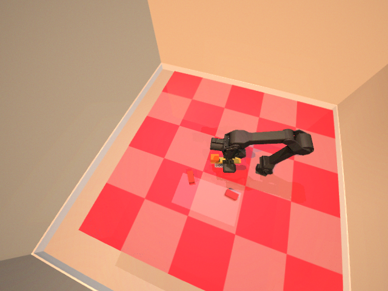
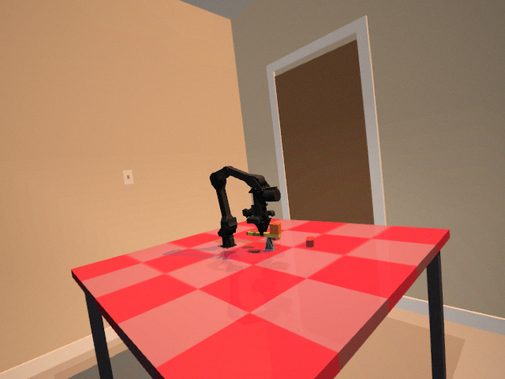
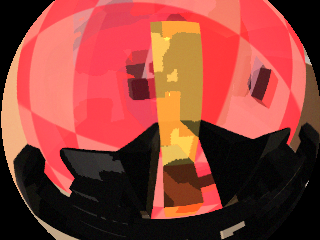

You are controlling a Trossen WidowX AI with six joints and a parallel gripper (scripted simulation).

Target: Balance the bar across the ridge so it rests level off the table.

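Black parallel-jaw gripper (image 2: 260, 229) clenched on a long yellow bar (image 2: 260, 234) (orange block at one end) — held level above the small dark ridge (image 2: 269, 243) so it can balance.

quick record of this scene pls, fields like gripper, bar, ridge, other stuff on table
gripper: gripper shut on the bar, pointing down
bar: yellow bar with an orange block on one end, roughly level, held above the table
ridge: small dark ridge under the bar; contact between them cannot be told
other items: two small red blocks lying apart on the table
task state: bar not yet released
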